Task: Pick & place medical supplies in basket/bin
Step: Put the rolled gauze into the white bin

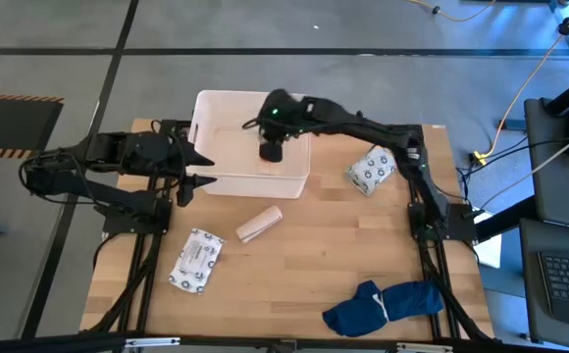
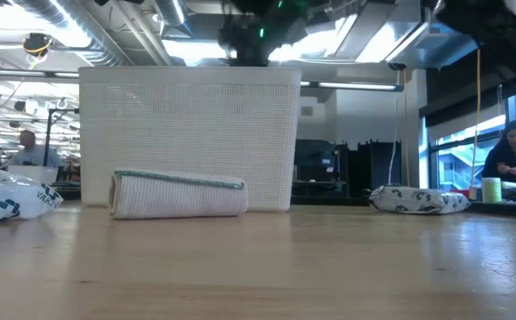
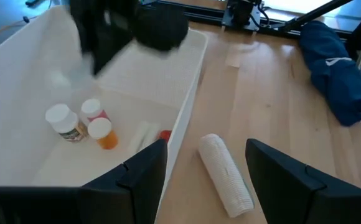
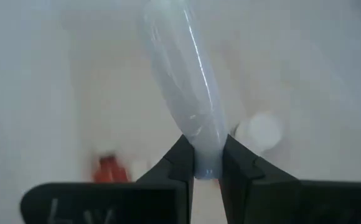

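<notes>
The white bin (image 1: 228,108) stands at the table's far middle; inside it lie a white-capped vial (image 3: 62,121), an orange bottle (image 3: 103,134) and a red bottle (image 3: 93,110). My right gripper (image 1: 271,149) hangs over the bin's inside, shut on a pale translucent cylinder (image 4: 183,87). My left gripper (image 3: 205,180) stands open at the bin's left near corner, holding nothing. A tan bandage roll (image 1: 259,224) lies on its side just in front of the bin. One white printed packet (image 1: 197,261) lies at the near left, another (image 1: 371,169) right of the bin. My right gripper pinches one end of the pale cylinder (image 4: 206,163) between its two fingertips. The cylinder runs on away from the fingers, roughly in line with them. It is lifted clear, above the bin's floor.
A dark blue cloth bundle (image 1: 383,306) lies at the table's near right. Bare wood shows in the table's middle, between the roll and the bundle. In the low view a person (image 2: 514,156) sits beyond the table at the right.
</notes>
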Motion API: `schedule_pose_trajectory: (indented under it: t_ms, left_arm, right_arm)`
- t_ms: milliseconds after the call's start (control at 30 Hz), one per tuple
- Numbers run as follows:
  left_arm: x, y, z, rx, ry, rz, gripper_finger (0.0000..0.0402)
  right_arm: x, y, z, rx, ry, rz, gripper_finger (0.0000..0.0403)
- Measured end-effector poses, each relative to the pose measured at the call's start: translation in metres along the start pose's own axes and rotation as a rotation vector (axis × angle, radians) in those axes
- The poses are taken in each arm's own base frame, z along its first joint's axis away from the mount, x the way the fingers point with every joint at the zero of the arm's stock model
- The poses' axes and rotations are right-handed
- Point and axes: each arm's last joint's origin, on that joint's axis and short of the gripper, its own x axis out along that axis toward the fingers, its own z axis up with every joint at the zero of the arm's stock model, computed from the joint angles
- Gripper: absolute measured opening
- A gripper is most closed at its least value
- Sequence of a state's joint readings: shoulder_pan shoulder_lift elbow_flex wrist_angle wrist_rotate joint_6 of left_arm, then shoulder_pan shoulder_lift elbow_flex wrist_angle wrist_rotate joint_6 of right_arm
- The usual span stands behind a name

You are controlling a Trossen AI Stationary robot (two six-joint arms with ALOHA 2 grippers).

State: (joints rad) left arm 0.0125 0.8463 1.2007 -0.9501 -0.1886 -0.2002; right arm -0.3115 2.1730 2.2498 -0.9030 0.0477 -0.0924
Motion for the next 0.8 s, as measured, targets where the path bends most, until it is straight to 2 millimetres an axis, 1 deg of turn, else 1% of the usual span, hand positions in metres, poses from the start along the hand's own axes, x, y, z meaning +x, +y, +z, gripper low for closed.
schedule_pose_trajectory:
  t_ms: [67, 133, 267, 333, 500, 633, 733, 800]
  left_arm:
    - [0.000, 0.000, 0.000, 0.000, 0.001, 0.000, 0.0212]
    - [0.000, 0.000, 0.000, 0.000, 0.001, 0.000, 0.0212]
    - [0.000, 0.000, 0.000, 0.000, 0.001, 0.001, 0.0212]
    - [0.000, 0.000, 0.000, 0.001, 0.001, 0.000, 0.0212]
    - [0.000, 0.000, 0.000, 0.002, 0.002, 0.001, 0.0212]
    - [0.000, 0.000, 0.000, 0.003, 0.002, 0.000, 0.0212]
    - [0.000, 0.000, 0.000, 0.004, 0.002, 0.000, 0.0212]
    - [0.000, 0.000, 0.000, 0.004, 0.002, -0.003, 0.0212]
  right_arm:
    - [0.021, 0.000, -0.012, -0.004, 0.093, 0.007, 0.0047]
    - [0.037, -0.001, -0.021, 0.007, 0.159, 0.009, 0.0047]
    - [0.063, -0.001, -0.036, 0.029, 0.260, 0.013, 0.0048]
    - [0.071, 0.000, -0.041, 0.027, 0.292, 0.015, 0.0048]
    - [0.081, 0.003, -0.049, -0.003, 0.341, 0.029, 0.0048]
    - [0.080, 0.004, -0.050, -0.005, 0.356, 0.037, 0.0051]
    - [0.080, 0.004, -0.051, -0.011, 0.365, 0.038, 0.0062]
    - [0.080, 0.004, -0.052, -0.038, 0.374, 0.071, 0.0075]
